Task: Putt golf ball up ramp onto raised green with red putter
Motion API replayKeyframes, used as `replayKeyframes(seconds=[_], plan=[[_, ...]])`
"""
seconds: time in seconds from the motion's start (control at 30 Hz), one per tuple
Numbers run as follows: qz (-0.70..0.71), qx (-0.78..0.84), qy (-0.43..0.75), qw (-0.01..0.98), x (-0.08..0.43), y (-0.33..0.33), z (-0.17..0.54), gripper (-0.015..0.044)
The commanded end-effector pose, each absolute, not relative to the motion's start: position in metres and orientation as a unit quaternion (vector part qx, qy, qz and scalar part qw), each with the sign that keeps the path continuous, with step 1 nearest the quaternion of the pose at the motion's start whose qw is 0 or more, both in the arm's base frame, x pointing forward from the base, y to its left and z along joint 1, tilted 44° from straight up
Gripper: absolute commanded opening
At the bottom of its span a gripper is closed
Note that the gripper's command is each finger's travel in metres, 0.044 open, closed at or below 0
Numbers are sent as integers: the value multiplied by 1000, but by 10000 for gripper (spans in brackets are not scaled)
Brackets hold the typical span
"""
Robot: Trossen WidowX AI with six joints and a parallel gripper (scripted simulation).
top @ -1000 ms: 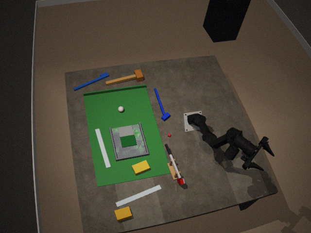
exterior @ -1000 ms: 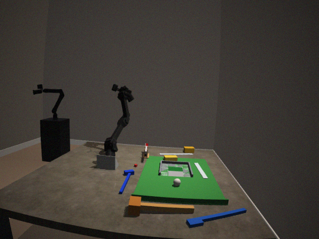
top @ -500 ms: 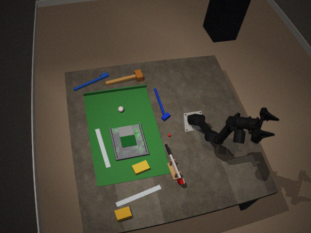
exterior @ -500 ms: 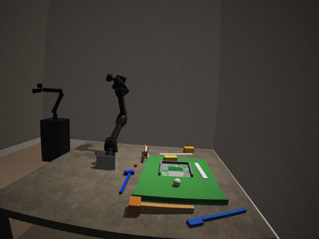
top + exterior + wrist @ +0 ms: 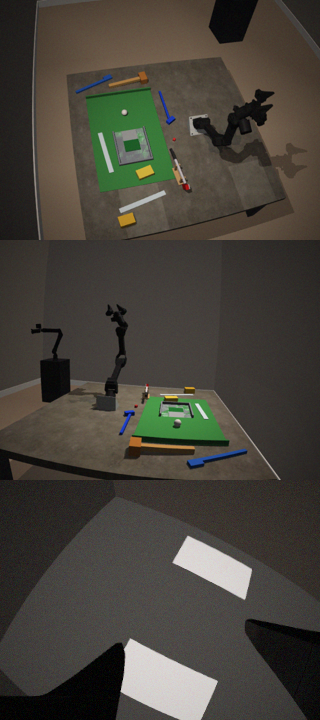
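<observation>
My gripper [image 5: 273, 99] [image 5: 113, 305] [image 5: 186, 638] is open and empty, raised high above the table and pointing upward, far from the putter and ball. The red putter [image 5: 180, 170] [image 5: 146, 390], with a dark grip, pale shaft and red head, rests on a small wooden stand [image 5: 176, 175] beside the green mat. The white golf ball [image 5: 124, 112] [image 5: 177, 422] lies on the green mat [image 5: 103, 108] [image 5: 155, 431], before the open side of the grey-walled ramp [image 5: 130, 134] [image 5: 176, 414]. The raised green [image 5: 132, 145] [image 5: 176, 409] is a dark green square in its middle, with nothing on it.
A blue hammer-shaped tool [image 5: 164, 106] [image 5: 125, 423] and a small red cube [image 5: 174, 139] [image 5: 136, 406] lie between mat and arm base. An orange mallet [image 5: 126, 82] [image 5: 165, 448] and another blue tool [image 5: 91, 85] [image 5: 219, 456] lie beyond the mat's lipped end. Yellow blocks [image 5: 145, 172] [image 5: 126, 220] and white strips [image 5: 105, 152] [image 5: 142, 201] lie around the ramp.
</observation>
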State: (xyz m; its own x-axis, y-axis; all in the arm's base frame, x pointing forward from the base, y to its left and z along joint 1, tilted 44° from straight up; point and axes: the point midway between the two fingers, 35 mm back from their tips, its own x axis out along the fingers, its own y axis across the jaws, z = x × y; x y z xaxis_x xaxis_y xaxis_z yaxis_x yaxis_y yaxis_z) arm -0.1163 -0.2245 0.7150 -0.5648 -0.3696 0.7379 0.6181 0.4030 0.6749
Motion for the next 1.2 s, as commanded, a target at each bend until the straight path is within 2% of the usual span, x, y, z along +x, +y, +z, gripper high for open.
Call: replayKeyframes(seconds=[0.0,0.33,0.6,0.87,1.17], plan=[[-574,-24,-643,505,-96,-279,688,440],[-609,131,-487,613,-22,-376,606,440],[-593,258,-342,682,55,-419,520,440],[-543,376,-186,728,139,-422,429,440],[-456,496,10,739,221,-379,323,440]])
